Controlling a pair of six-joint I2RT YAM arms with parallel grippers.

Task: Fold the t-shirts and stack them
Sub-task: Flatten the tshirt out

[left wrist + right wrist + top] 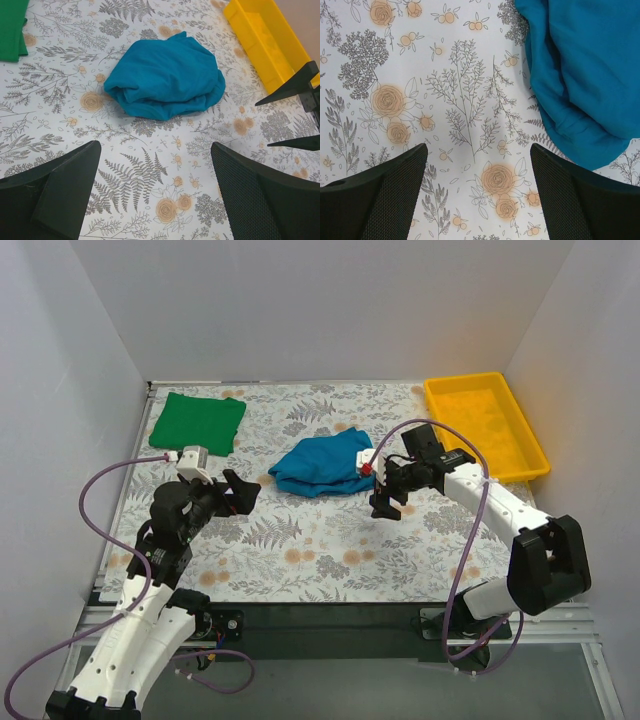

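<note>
Teal-blue cotton t-shirt (320, 466) lay bunched at the centre of the table (330, 560). Left gripper (238, 494) and right gripper (388, 502) flanked it, jaws wide and empty; flattening it first should ease folding.

A table (300, 540) spreads beneath both the left jaws and the right jaws, covered in white cloth printed with grey ferns and orange flowers; a plain white back wall (320, 310) rises well beyond the jaws; a white side wall (60, 390) stands outward of the left jaws, another (590, 360) outward of the right jaws; behind the jaws a black strip (330, 615) edges the table, with a grey surface (350, 690) below; the light is even, shadows soft.
</note>
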